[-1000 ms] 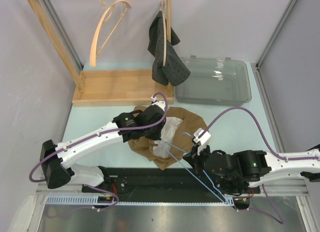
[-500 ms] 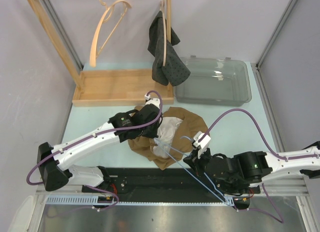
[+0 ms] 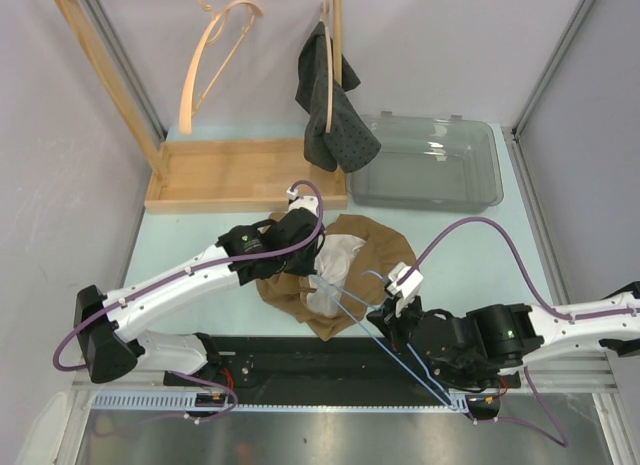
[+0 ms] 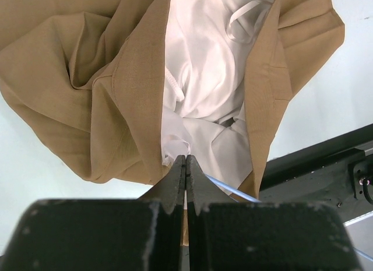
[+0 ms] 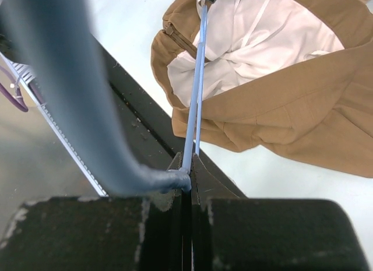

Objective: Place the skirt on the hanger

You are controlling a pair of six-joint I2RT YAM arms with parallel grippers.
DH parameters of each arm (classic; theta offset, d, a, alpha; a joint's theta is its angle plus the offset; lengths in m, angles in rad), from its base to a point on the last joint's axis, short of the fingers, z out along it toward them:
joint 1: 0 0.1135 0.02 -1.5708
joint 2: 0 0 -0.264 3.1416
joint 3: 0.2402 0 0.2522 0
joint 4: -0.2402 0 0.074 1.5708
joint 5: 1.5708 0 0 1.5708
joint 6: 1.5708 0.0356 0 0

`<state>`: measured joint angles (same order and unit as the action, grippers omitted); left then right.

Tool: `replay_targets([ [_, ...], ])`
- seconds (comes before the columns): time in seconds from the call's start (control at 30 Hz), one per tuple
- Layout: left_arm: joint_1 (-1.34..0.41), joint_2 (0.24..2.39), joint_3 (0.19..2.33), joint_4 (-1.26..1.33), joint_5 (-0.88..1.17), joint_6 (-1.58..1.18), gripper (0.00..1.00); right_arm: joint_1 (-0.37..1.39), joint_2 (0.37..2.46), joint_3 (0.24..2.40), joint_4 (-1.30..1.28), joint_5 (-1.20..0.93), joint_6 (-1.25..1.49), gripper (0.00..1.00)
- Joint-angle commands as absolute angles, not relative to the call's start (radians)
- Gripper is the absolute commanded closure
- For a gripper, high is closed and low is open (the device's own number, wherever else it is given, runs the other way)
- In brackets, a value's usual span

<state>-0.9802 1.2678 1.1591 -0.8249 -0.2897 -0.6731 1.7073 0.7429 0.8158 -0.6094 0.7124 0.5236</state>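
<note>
Clamping blue hanger (image 5: 196, 90), right pincer (image 5: 185, 164) sits closed.

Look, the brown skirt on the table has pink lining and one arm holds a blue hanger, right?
The lining is white, not pink; the left wrist view shows it. The skirt is on the table and the right end effector holds the blue hanger.

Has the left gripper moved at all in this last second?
Yes. The left gripper has shifted slightly left and away from the arm bases, toward the rack base, above the skirt.
</note>
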Motion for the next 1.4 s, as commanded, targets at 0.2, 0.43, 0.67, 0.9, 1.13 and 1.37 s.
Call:
replay_targets([
  [0.2, -0.974, 1.275, 1.183, -0.793, -0.311, -0.701, 1.00, 1.717, 0.769, 0.842, -0.548, 0.758, 0.529, 1.00],
  [0.43, -0.974, 1.290, 1.186, -0.804, -0.339, -0.706, 1.00, 1.718, 0.742, 0.841, -0.546, 0.747, 0.520, 1.00],
  [0.67, -0.974, 1.298, 1.201, -0.821, -0.406, -0.713, 1.00, 1.729, 0.726, 0.842, -0.612, 0.738, 0.548, 1.00],
  [0.9, -0.974, 1.295, 1.197, -0.815, -0.426, -0.719, 1.00, 1.730, 0.722, 0.842, -0.591, 0.730, 0.543, 1.00],
  [1.13, -0.974, 1.298, 1.193, -0.810, -0.437, -0.729, 1.00, 1.732, 0.752, 0.841, -0.540, 0.707, 0.525, 1.00],
  [1.37, -0.977, 1.316, 1.210, -0.805, -0.437, -0.739, 1.00, 1.733, 0.755, 0.842, -0.520, 0.733, 0.515, 1.00],
])
